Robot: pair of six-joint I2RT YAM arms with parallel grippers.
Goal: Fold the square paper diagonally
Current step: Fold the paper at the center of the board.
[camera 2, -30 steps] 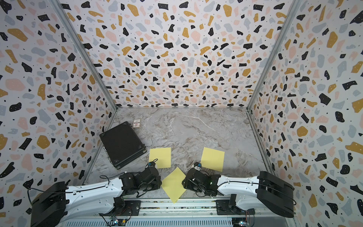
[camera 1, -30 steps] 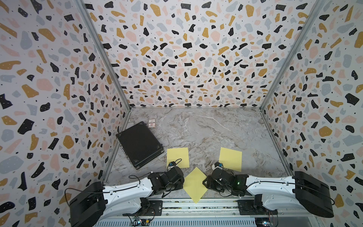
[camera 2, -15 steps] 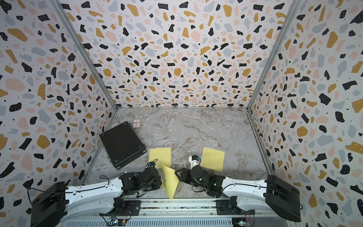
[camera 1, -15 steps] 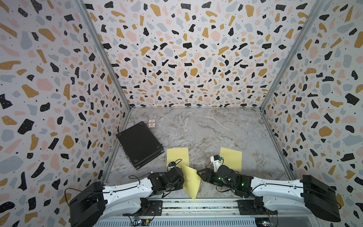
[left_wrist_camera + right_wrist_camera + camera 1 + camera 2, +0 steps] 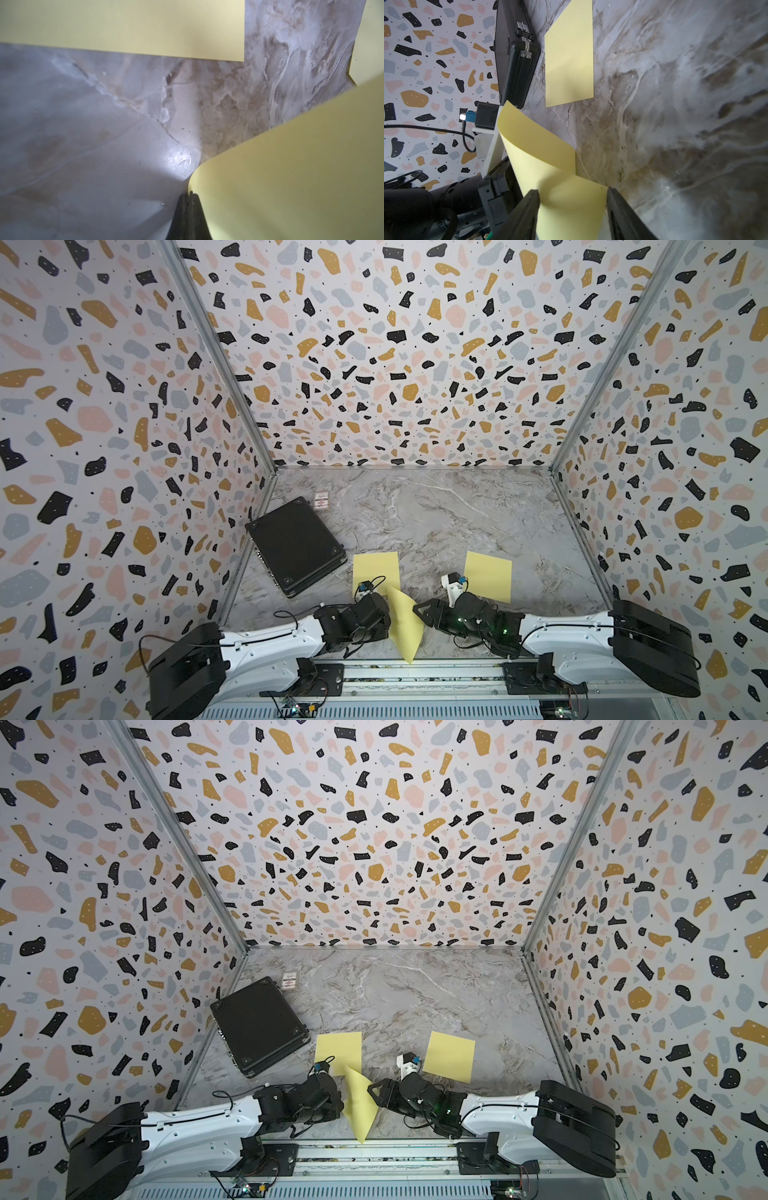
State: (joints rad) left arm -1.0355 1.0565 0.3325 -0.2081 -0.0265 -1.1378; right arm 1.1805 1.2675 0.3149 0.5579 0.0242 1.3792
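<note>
The yellow square paper [image 5: 405,626] [image 5: 360,1106] stands curled over on the marble floor at the front, between my two arms; in both top views it looks like a narrow strip with one half bent up over the other. My left gripper [image 5: 387,621] [image 5: 190,195] is shut on the paper's [image 5: 291,166] left corner, with a thin sliver of the sheet between its jaws. My right gripper [image 5: 417,610] [image 5: 572,199] is open. Its two black fingers [image 5: 529,207] stand apart on either side of the bent-over paper [image 5: 550,158], and nothing is pinched between them.
Two more yellow sheets [image 5: 376,572] [image 5: 488,576] lie flat just behind the arms. A shut black case [image 5: 297,547] sits against the left wall, with a small card [image 5: 322,502] behind it. Terrazzo-patterned walls close in three sides.
A second ago the paper lay flat as a diamond. My right gripper carried its right corner up and over to the left, then opened wider. The left gripper stayed shut in place.
</note>
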